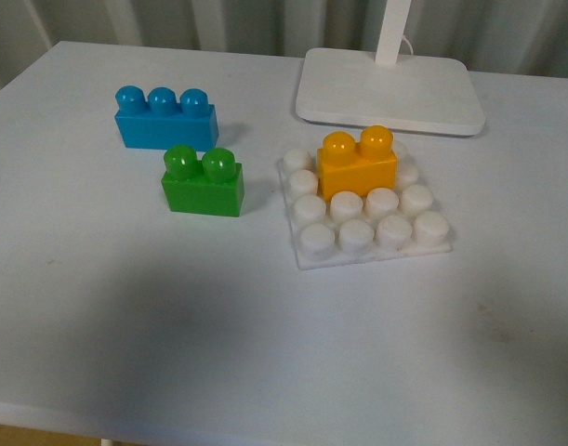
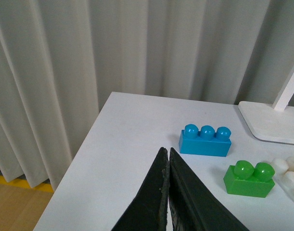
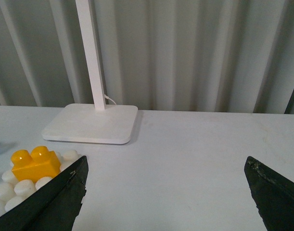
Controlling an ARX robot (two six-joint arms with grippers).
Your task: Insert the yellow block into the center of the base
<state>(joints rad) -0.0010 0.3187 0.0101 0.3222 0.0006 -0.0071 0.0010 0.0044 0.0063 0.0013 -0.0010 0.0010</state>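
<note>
Fingers absent from front view: yellow block (image 1: 358, 163) sits on the base (image 1: 367, 208), over its middle studs toward the lamp foot (image 1: 388, 90); green brick (image 1: 203, 180) and blue brick (image 1: 165, 116) lie left of the base. Left wrist view: my left gripper (image 2: 168, 159) pressed closed, empty, above the table (image 2: 127, 144), near both bricks. Right wrist view: my right gripper (image 3: 166, 168) spread wide, empty, block beside one finger (image 3: 55, 197).

Left end effector (image 2: 168, 159) closed (empty); right end effector (image 3: 166, 192) spread wide.
</note>
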